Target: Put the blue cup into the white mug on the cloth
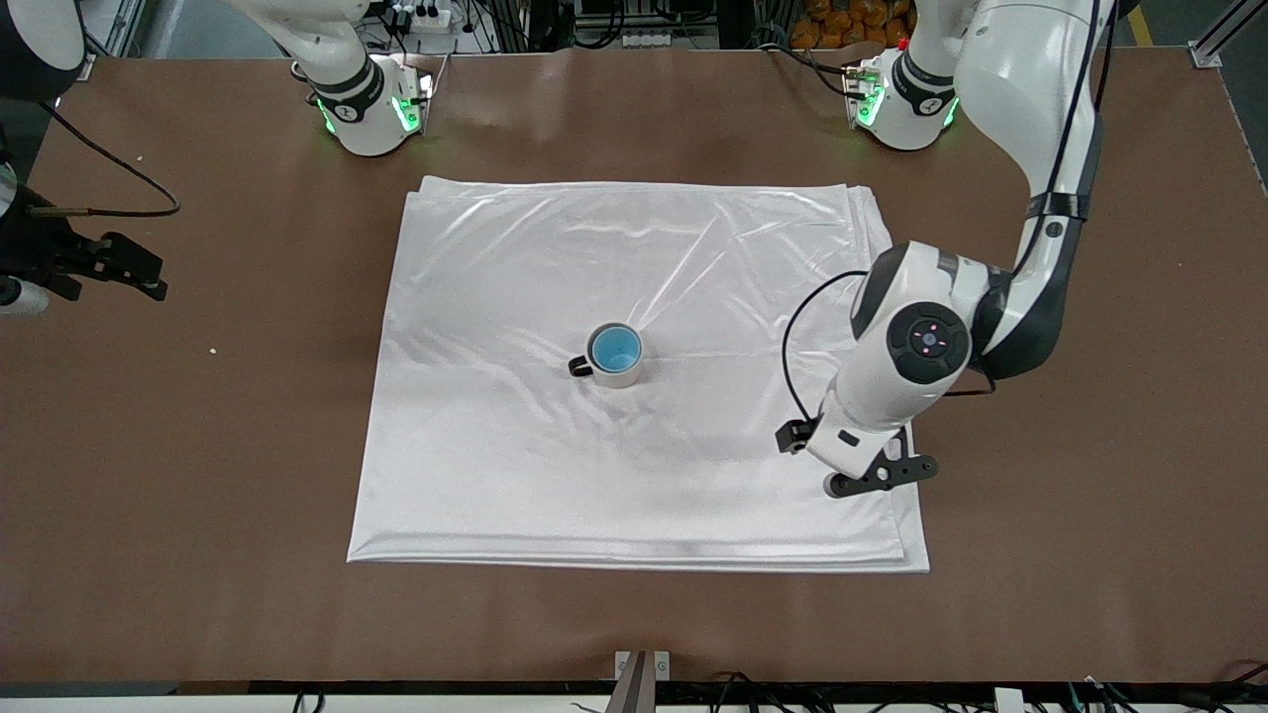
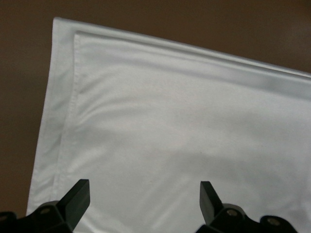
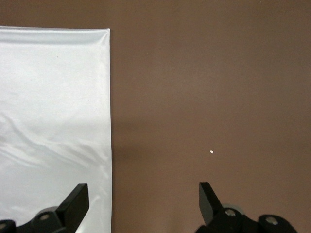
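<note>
The blue cup (image 1: 615,348) sits inside the white mug (image 1: 616,356) at centre frame, on the cloth (image 1: 515,446). The left gripper (image 1: 877,473) hangs over the cloth's lower-right corner, fingers (image 2: 77,195) released. The right gripper (image 1: 124,267) waits over bare bench (image 1: 198,446) at the picture's left edge, fingers (image 3: 75,201) likewise spread.

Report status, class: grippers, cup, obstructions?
Left gripper open over cloth corner; right gripper open over bare table. Blue cup sits inside mug. Nothing obstructing.

Open cloth (image 1: 515,465) all around the lone white mug (image 1: 616,368), seemingly unobstructed from above.
</note>
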Controlling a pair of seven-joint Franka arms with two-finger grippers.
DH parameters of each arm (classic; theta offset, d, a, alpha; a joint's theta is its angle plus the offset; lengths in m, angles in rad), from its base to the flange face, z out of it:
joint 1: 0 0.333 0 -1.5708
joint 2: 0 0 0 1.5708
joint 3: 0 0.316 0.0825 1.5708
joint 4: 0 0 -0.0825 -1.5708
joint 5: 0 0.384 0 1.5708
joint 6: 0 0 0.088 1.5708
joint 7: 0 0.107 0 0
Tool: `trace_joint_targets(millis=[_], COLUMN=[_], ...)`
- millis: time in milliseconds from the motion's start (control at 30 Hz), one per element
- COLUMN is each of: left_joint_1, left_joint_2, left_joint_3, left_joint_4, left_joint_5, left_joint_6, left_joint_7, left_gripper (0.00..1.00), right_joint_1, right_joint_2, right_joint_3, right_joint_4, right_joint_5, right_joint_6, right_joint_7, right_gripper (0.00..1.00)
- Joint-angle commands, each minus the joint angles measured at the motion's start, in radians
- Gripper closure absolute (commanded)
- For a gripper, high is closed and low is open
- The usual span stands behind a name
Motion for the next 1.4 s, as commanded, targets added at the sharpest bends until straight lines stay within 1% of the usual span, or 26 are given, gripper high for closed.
trace_joint_targets(millis=[0, 200, 367, 433, 533, 567, 667, 800, 900, 1000, 1100, 1133, 1267, 1367], left_joint_1=[0.066, 0.155, 0.269, 0.296, 0.342, 0.353, 0.378, 0.421, 0.435, 0.436, 0.425, 0.410, 0.326, 0.306], left_joint_2=[-0.035, -0.069, -0.118, -0.136, -0.162, -0.173, -0.218, -0.313, -0.391, -0.465, -0.494, -0.497, -0.529, -0.548], left_joint_3=[-0.014, -0.016, -0.022, -0.020, -0.022, -0.022, -0.022, -0.022, -0.020, -0.014, -0.006, 0.006, 0.101, 0.124], left_joint_4=[-0.023, -0.024, -0.026, -0.026, -0.027, -0.035, -0.068, -0.168, -0.249, -0.306, -0.313, -0.308, -0.306, -0.308], left_joint_5=[0.012, 0.010, 0.006, 0.004, -0.004, -0.005, -0.017, -0.040, -0.054, -0.073, -0.077, -0.077, -0.080, -0.083], left_joint_6=[-0.021, -0.121, -0.190, -0.225, -0.265, -0.277, -0.297, -0.297, -0.297, -0.303, -0.345, -0.362, -0.372, -0.374], left_joint_7=[0.094, 0.275, 0.436, 0.466, 0.486, 0.492, 0.524, 0.544, 0.567, 0.585, 0.620, 0.637, 0.651, 0.651], left_gripper=[0.00, 0.00, 0.00, 0.00, 0.00, 0.00, 0.00, 0.00, 0.00, 0.00, 0.00, 0.00, 0.00, 0.00], right_joint_1=[-0.011, -0.015, 0.008, 0.032, 0.100, 0.110, 0.111, 0.111, 0.100, 0.097, 0.095, 0.095, 0.100, 0.095], right_joint_2=[-0.001, -0.007, -0.010, -0.012, -0.016, -0.016, -0.016, -0.013, -0.012, -0.012, -0.012, -0.010, -0.007, -0.005], right_joint_3=[0.004, 0.004, -0.002, -0.028, -0.108, -0.125, -0.131, -0.134, -0.131, -0.130, -0.131, -0.133, -0.136, -0.134], right_joint_4=[0.032, 0.032, 0.032, 0.032, 0.032, 0.032, 0.031, 0.031, 0.032, 0.032, 0.032, 0.032, 0.032, 0.034], right_joint_5=[0.016, 0.016, 0.016, 0.016, 0.016, 0.016, 0.016, 0.016, 0.016, 0.016, 0.016, 0.016, 0.016, 0.016], right_joint_6=[-0.028, -0.046, -0.043, -0.043, -0.035, -0.032, -0.029, -0.028, -0.029, -0.031, -0.031, -0.031, -0.031, -0.031], right_joint_7=[0.006, 0.008, 0.017, 0.019, 0.019, 0.019, 0.019, 0.019, 0.019, 0.019, 0.019, 0.019, 0.019, 0.019], right_gripper=[0.00, 0.00, 0.00, 0.00, 0.00, 0.00, 0.00, 0.00, 0.00, 0.00, 0.00, 0.00, 0.00, 0.00])
